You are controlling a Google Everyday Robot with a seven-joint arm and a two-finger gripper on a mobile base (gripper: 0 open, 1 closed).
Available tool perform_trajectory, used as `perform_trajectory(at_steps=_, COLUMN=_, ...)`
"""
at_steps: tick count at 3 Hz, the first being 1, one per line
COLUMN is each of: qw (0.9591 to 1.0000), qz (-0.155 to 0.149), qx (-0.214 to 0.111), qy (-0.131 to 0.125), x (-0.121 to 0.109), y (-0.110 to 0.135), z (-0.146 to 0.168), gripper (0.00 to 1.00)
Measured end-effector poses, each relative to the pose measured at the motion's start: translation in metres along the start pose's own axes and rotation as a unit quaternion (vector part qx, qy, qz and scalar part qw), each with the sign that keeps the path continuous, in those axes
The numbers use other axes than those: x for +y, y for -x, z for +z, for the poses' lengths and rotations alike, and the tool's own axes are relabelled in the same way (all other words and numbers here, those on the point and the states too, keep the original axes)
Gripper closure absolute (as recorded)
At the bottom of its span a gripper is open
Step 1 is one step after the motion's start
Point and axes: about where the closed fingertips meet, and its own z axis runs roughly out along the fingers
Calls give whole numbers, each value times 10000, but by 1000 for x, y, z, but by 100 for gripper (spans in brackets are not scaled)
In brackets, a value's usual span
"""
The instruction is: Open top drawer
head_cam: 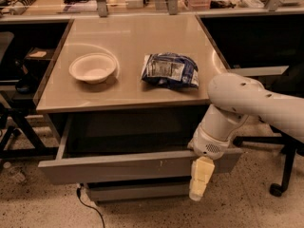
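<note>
One table (142, 37), the largest body, spans the view above and to the left of the gripper (200, 180). Its top overhangs the cavity beneath, so anything drawn out must travel toward the camera. Directly left of the gripper runs the top drawer (114, 169), standing partly out of the table with its grey interior exposed. Its flat front bears small pale scuffs (160, 164) just left of the gripper. The front has no handle, which is judged to be why the pull is taken at its upper edge. The white arm (247, 101) enters from the right and bends down to set its wrist against that edge. A narrower drawer front (137, 192) lies below and left, closed. Up and left, on the tabletop, rest a blue bag (170, 70) and, farther left, a white bowl (93, 68), both outside the drawer's path. The pale gripper hangs over the drawer front near its right end; whether it is clenched or released cannot be told.
</note>
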Motion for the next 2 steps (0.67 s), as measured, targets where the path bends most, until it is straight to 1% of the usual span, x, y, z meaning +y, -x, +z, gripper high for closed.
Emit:
perform_trajectory(at_steps=1, qw=9999, qz=17, qx=-41, qy=95, x=9, y=-3, z=0, gripper=0)
perform_trajectory(at_steps=2, qw=9998, qz=63, qx=-133, qy=119, x=22, y=-10, z=-4, gripper=0)
